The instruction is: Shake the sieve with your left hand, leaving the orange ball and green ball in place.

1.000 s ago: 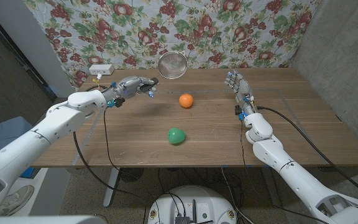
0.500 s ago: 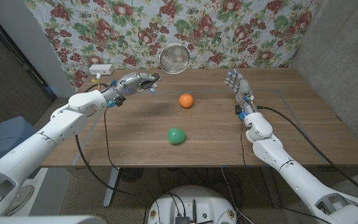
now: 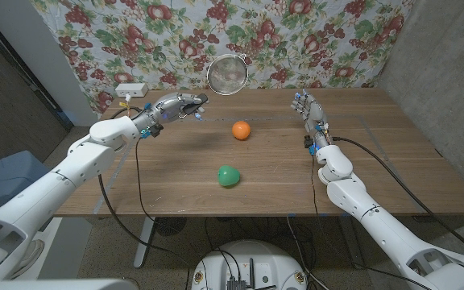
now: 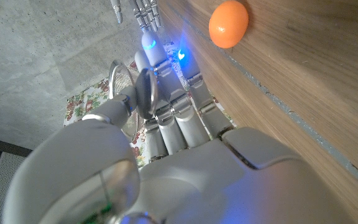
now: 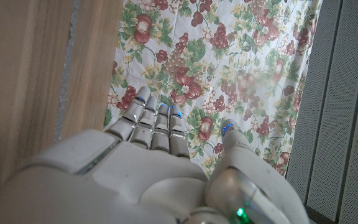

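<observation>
- The left hand (image 3: 177, 108) holds the sieve (image 3: 227, 74) by its handle, fingers curled round it; it hangs in the air over the table's (image 3: 167, 173) far left part.
- The sieve's long axis runs from that hand up and toward the robot's right. The round mesh bowl stands clear above the table's far edge, in front of the floral cloth (image 3: 312, 40).
- The left wrist view shows the rim and mesh (image 4: 122, 84) close beyond the curled fingers (image 4: 185, 127), so the grip looks firm; this is a judgement.
- The sieve bowl appears to hold nothing, though the mesh is too small to be sure.
- The orange ball (image 3: 241, 130) lies on the table near the sieve, below it and nearer the robot. It is well apart from the left hand.
- The green ball (image 3: 229, 176) lies nearer the robot's edge, apart from the orange ball.
- A shake along the handle's line would probably keep the sieve clear of both balls, since it is raised off the wood.
- The right hand (image 3: 310, 113) stands at the table's right part, fingers apart and pointing level toward the floral cloth, holding nothing. It is far from the sieve.
</observation>
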Motion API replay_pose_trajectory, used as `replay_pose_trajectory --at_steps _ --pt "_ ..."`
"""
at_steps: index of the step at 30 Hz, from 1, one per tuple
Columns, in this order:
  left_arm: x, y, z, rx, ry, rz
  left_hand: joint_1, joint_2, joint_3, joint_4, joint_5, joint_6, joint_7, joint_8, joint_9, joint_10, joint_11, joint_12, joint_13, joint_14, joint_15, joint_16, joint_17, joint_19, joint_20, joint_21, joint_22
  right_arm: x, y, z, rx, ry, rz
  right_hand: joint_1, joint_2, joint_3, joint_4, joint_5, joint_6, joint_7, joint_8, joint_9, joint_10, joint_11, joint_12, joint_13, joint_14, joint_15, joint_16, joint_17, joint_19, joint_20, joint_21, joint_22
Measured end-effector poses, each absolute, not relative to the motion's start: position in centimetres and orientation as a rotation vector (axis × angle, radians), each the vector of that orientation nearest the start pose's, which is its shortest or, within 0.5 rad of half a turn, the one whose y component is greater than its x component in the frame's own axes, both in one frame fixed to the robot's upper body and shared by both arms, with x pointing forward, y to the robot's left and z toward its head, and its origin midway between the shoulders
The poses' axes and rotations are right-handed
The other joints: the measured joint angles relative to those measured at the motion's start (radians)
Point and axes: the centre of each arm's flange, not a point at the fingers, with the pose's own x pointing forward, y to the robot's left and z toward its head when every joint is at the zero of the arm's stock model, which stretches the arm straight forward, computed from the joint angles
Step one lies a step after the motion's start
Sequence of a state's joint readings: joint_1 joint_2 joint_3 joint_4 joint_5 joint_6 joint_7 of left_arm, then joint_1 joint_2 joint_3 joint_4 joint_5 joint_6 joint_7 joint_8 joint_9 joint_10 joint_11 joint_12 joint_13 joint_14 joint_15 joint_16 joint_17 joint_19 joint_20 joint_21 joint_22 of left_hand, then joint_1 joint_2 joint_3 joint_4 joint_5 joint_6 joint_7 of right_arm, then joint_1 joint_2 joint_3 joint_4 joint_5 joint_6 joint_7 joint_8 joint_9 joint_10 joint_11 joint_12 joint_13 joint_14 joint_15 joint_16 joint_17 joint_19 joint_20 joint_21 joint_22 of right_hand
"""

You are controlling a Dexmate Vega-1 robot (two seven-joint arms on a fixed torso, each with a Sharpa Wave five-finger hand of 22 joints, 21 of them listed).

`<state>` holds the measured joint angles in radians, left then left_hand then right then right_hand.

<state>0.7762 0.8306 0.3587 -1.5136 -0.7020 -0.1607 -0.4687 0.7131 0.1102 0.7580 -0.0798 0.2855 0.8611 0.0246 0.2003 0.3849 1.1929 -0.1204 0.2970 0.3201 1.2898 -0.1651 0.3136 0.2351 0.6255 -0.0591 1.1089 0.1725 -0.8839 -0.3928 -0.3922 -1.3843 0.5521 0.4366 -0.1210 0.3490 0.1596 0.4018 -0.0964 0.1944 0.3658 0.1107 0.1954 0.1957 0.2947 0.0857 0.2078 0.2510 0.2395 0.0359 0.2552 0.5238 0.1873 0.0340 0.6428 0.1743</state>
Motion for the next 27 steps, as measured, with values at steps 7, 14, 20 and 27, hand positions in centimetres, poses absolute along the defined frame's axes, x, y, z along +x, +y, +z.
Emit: replay_pose_trajectory --at_steps 7,14,20,27 --pt "59.1 31.0 6.1 0.352 -0.588 -0.606 -0.005 0.006 0.0 0.008 0.0 0.0 0.0 0.0 0.0 -0.004 -0.004 -0.007 -0.007 0.003 -0.007 0.0 0.005 0.0 0.0 0.0 0.002 62.5 -23.1 -1.6 0.135 -0.765 0.169 -0.004 0.004 0.004 -0.004 0.0 0.0 0.0 0.0 0.0 0.0 0.0 0.0 0.0 0.0 0.0 0.0 0.0 0.0 0.0 0.0 0.0" --pt "59.0 31.1 5.9 0.353 -0.576 -0.602 -0.009 0.01 0.0 0.008 0.0 0.0 0.0 -0.001 0.0 -0.004 -0.003 -0.007 -0.006 0.003 -0.007 0.0 0.005 0.0 0.0 0.0 0.002 62.3 -23.1 -1.7 0.137 -0.765 0.169 -0.005 0.005 0.004 -0.004 0.0 0.0 0.0 0.0 0.0 0.0 0.0 0.0 0.0 0.0 0.0 0.0 0.0 0.0 0.0 0.0 0.0" --pt "58.8 31.1 5.6 0.34 -0.56 -0.588 -0.017 0.018 0.001 0.007 0.0 0.0 0.0 0.004 0.0 -0.004 -0.004 -0.008 -0.016 0.015 -0.02 0.012 0.006 0.022 0.0 0.008 0.007 62.1 -23.1 -1.8 0.137 -0.766 0.169 -0.005 0.005 0.004 -0.004 0.0 0.0 0.0 0.0 0.0 0.0 0.0 0.0 -0.005 0.0 0.0 0.0 0.0 0.0 0.0 0.0 0.0" --pt "58.8 31.3 5.0 0.306 -0.519 -0.549 -0.018 0.019 0.014 -0.006 -0.012 0.0 0.0 0.004 -0.005 -0.004 -0.004 -0.011 -0.027 0.019 -0.026 0.012 0.002 0.031 -0.002 0.016 0.007 62.0 -23.3 -1.7 0.134 -0.768 0.169 -0.005 0.005 0.004 -0.004 0.0 0.0 0.0 0.0 0.0 0.0 0.0 0.0 -0.005 0.0 0.0 0.0 0.0 0.0 0.0 -0.008 0.0"
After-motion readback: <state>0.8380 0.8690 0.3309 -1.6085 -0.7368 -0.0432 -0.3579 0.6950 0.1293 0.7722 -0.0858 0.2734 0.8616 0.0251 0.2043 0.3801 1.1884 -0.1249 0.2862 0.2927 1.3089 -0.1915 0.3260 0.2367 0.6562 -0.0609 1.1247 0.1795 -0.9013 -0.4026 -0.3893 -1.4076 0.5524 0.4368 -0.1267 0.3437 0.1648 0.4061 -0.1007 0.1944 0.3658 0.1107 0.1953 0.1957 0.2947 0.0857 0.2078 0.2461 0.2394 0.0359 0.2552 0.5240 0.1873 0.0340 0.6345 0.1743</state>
